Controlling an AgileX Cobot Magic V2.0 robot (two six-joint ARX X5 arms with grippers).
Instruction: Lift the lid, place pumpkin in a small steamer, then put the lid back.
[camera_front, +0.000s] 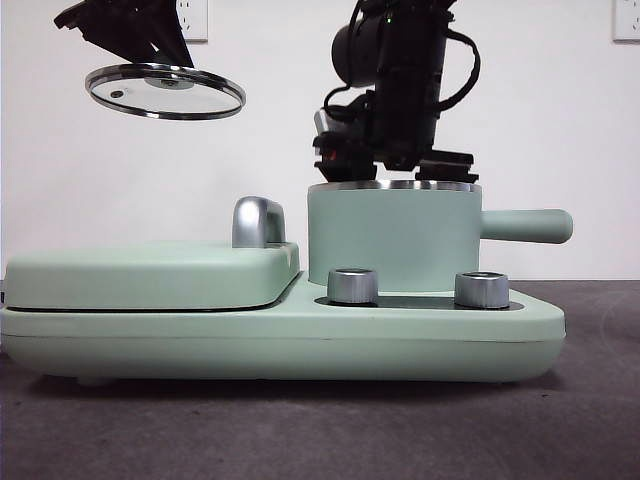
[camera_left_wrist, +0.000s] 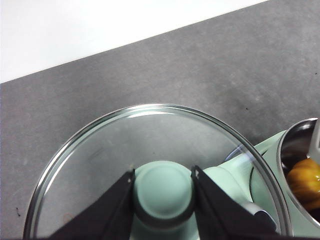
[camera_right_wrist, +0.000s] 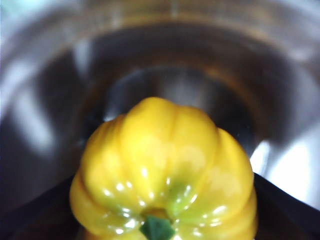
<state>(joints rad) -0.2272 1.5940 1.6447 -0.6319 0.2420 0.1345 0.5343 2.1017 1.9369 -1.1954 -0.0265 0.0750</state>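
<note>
Pumpkin (camera_right_wrist: 162, 185), glossy yellow, ribbed, sits inside the steamer (camera_front: 392, 238), green stem toward the right gripper (camera_right_wrist: 162, 220), whose jaws flank it, clamped. Steamer handle points sideways. Left gripper (camera_left_wrist: 163, 192) pinches lid (camera_front: 165, 91) knob, lid held aloft, slightly tilted.

Colours only:
- lid (camera_front: 165, 91): clear glass, shiny steel rim, mint-green knob (camera_left_wrist: 163, 188)
- pumpkin (camera_right_wrist: 162, 172): glossy yellow-orange, ribbed, green stem (camera_right_wrist: 157, 228)
- small steamer (camera_front: 393, 235): mint-green outside incl. side handle (camera_front: 525, 226), steel rim, dull grey steel inside
- appliance base (camera_front: 280, 340) + hinged cover (camera_front: 150, 275): mint-green; chrome handle (camera_front: 256, 221), 2 silver knobs (camera_front: 352, 285)
- both tools black: left tool (camera_left_wrist: 163, 187), right tool (camera_front: 400, 165)
- surface (camera_front: 300, 430): dark grey, faintly speckled
- wall (camera_front: 560, 120): white
</note>
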